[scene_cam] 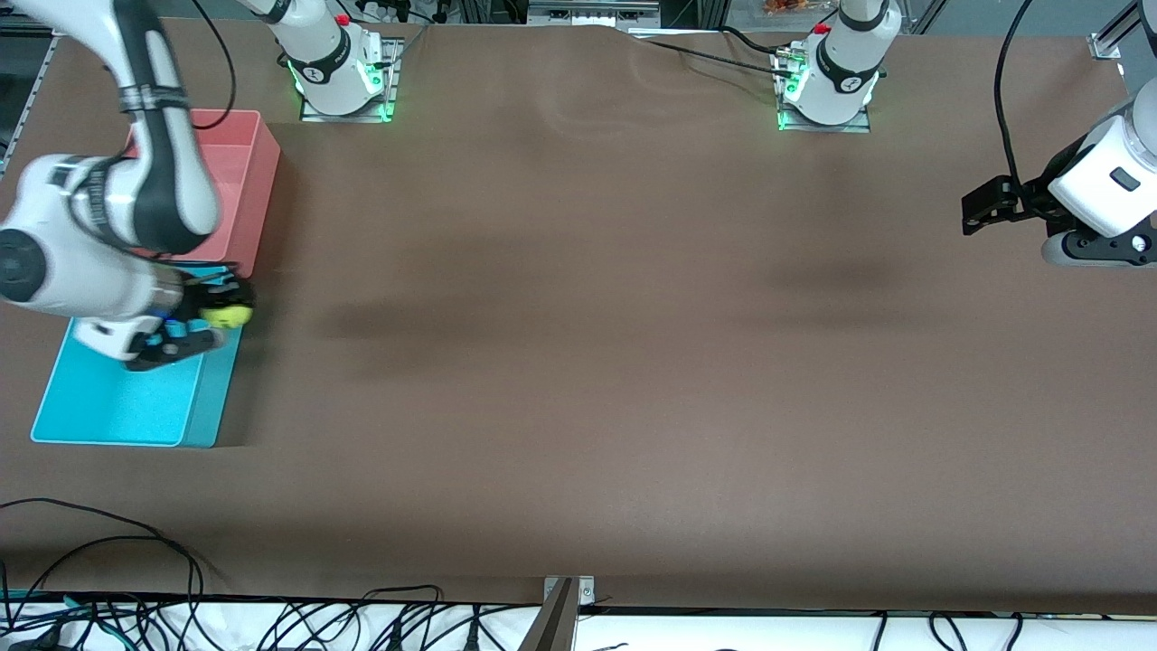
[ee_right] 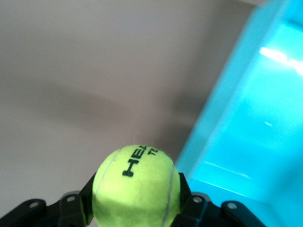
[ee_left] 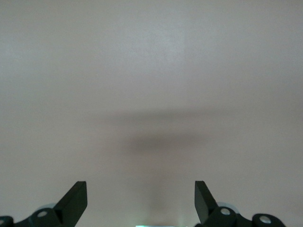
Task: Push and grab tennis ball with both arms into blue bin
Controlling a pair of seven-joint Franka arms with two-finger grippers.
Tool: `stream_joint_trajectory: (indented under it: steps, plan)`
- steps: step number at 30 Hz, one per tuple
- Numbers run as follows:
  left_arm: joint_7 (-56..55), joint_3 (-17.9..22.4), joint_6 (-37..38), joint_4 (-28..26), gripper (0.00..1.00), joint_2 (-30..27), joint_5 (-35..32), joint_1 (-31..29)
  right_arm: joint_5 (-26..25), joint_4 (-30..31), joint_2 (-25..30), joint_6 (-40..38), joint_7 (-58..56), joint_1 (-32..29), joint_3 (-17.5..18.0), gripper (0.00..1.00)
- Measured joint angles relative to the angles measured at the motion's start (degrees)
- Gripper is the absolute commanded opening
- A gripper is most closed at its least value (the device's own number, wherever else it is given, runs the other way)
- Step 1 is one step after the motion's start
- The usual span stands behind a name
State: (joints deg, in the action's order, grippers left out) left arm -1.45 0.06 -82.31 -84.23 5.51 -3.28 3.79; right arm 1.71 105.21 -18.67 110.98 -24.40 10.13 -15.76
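Front view: the right gripper (scene_cam: 212,316) holds the tennis ball (scene_cam: 226,315) over the edge of the blue bin (scene_cam: 117,411).

Right wrist view shows the two black fingers (ee_right: 86,198) squeezed on both sides of the yellow-green tennis ball (ee_right: 137,187), with dark letters on top of it. The ball is up in the air, right by the blue bin's (ee_right: 246,137) thin wall, where the bin meets the brown table (scene_cam: 578,362). A pink box (scene_cam: 249,190) sits on the table touching the blue bin, farther from the front camera. The left gripper (scene_cam: 985,206) waits over the table at the left arm's end, well apart from the bins. In the left wrist view its fingers (ee_left: 75,201) are spread wide apart, holding nothing, with only table under the left gripper (ee_left: 140,201).
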Motion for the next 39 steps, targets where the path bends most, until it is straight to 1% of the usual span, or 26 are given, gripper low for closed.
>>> stream_joint_trajectory:
  steps: [3, 11, 18, 24, 26, 30, 33, 35, 36, 37, 38, 39]
  plan:
    - [0.0, 0.1, -0.3, 0.0, 1.0, 0.1, 0.6, 0.0, 0.0, 0.0, -0.5, 0.0, -1.5, -1.9, -1.4, 0.42]
    - [-0.7, 0.2, -0.8, 0.0, 1.0, 0.4, 1.4, 0.0, 0.0, 0.0, -3.3, 1.1, -2.6, -7.2, -1.8, 0.42]
    - [-1.5, 0.5, -0.9, 0.0, 1.0, 0.4, 1.9, 0.0, 0.0, 0.1, -7.6, 3.6, -2.6, -9.0, -1.8, 0.42]
    - [-1.7, 0.8, -0.9, 0.0, 1.0, 0.4, 7.5, -1.7, 0.0, 0.1, -11.4, 5.8, -2.7, -9.9, -1.8, 0.42]
    - [-1.7, 0.8, -0.9, 0.0, 1.0, 0.4, 8.4, -2.5, 0.0, 0.1, -12.4, 6.3, -2.7, -10.0, -1.8, 0.42]
    - [-1.7, 0.8, -0.9, 0.0, 1.0, 0.4, 8.5, -3.1, 0.2, 0.1, -14.0, 7.7, -2.7, -10.2, -1.8, 0.43]
    - [-1.7, 0.4, -0.9, 0.0, 1.0, 0.4, 7.4, -3.0, 0.4, 0.1, -15.0, 8.3, -2.7, -10.5, -1.7, 0.45]
    - [-1.7, -0.1, -0.9, 0.0, 1.0, 0.4, 6.8, -2.9, 0.4, 0.1, -15.5, 8.4, -2.7, -10.7, -1.7, 0.5]
    - [-1.7, -0.3, -0.9, 0.0, 1.0, 0.4, 6.7, -2.9, 0.4, 0.1, -15.7, 8.6, -2.7, -10.7, -1.7, 0.56]
    - [-1.7, -0.5, -0.9, 0.0, 1.0, 0.4, 6.5, -2.8, 0.4, 0.1, -16.0, 8.8, -2.7, -10.8, -1.7, 0.62]
    - [-1.7, -0.7, -0.9, 0.0, 1.0, 0.4, 6.4, -2.8, 0.4, 0.1, -16.2, 9.1, -2.7, -10.8, -1.7, 0.7]
    - [-1.7, -0.8, -0.9, 0.0, 1.0, 0.4, 6.4, -2.7, 0.4, 0.1, -16.5, 9.4, -2.7, -10.8, -1.7, 0.81]
